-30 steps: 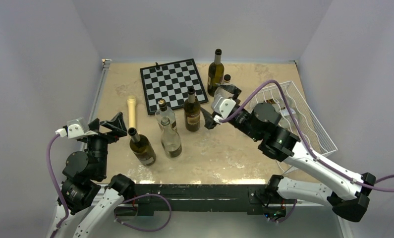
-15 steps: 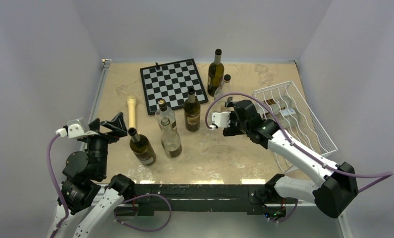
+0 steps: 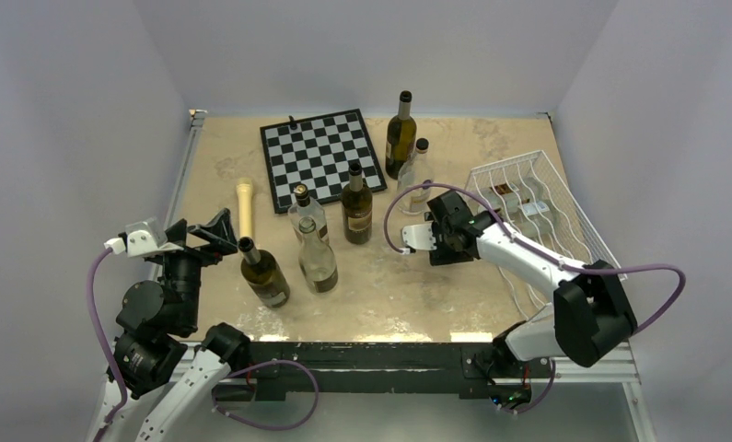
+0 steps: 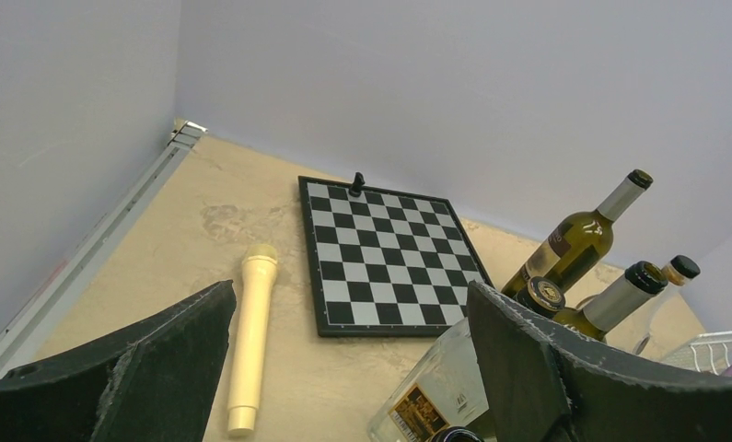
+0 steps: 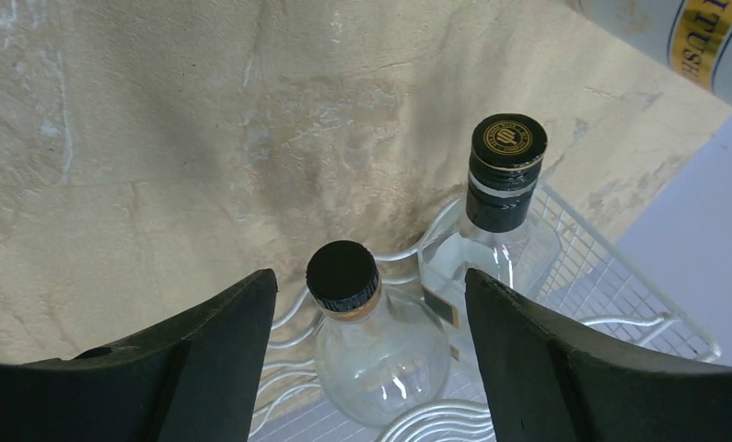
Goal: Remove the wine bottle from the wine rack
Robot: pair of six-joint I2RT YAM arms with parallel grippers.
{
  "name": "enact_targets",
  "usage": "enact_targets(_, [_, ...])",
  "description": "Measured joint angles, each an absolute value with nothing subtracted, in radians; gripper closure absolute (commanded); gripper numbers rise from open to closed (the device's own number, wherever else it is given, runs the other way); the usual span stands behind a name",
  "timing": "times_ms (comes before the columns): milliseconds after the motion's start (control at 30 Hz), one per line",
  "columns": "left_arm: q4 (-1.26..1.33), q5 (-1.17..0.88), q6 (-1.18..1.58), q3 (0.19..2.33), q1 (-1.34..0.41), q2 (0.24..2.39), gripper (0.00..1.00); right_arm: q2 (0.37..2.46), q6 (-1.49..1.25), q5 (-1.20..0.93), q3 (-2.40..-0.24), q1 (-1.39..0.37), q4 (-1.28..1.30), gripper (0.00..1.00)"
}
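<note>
The right gripper (image 5: 368, 281) hangs just off the open side of the wine rack (image 3: 578, 241), its fingers apart with nothing between them. From its own camera, two clear bottles lie side by side in the wire cradles, necks pointing out towards it. The plain-capped bottle (image 5: 343, 274) sits almost centred in the gap between the fingers. The gold-capped bottle (image 5: 507, 152) lies beside it, further back. Neither is touched.

To my eye this is the approach: the grasp has not been made, and both bottles are in the rack. The plain-capped one looks like the target, though I cannot be sure. The next move calls for easing forward until the fingers straddle that neck, closing below the cap, then drawing the bottle out along its cradle without knocking its neighbour or dragging the light rack along.

The left gripper (image 4: 351, 295) is wide open and holding nothing, parked at the near left, well apart from all this.

The table (image 3: 408, 295) is a mottled beige, stone-look top. The rack takes up its right side. A chessboard (image 3: 322, 157) lies at the back, several bottles stand upright around the middle, and a cream stick (image 3: 244, 207) lies to the left. Plain pale grey walls close in on three sides.
</note>
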State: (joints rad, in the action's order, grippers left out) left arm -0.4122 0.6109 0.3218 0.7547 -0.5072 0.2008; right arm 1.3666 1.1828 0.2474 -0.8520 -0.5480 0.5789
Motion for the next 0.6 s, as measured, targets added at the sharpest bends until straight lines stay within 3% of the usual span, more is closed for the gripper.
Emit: enact_targets(600, [-0.412, 0.599, 0.322, 0.755, -0.507, 0.201, 0.0, 1.423, 1.23, 0.24, -0.785, -0.355, 0.509, 0.34])
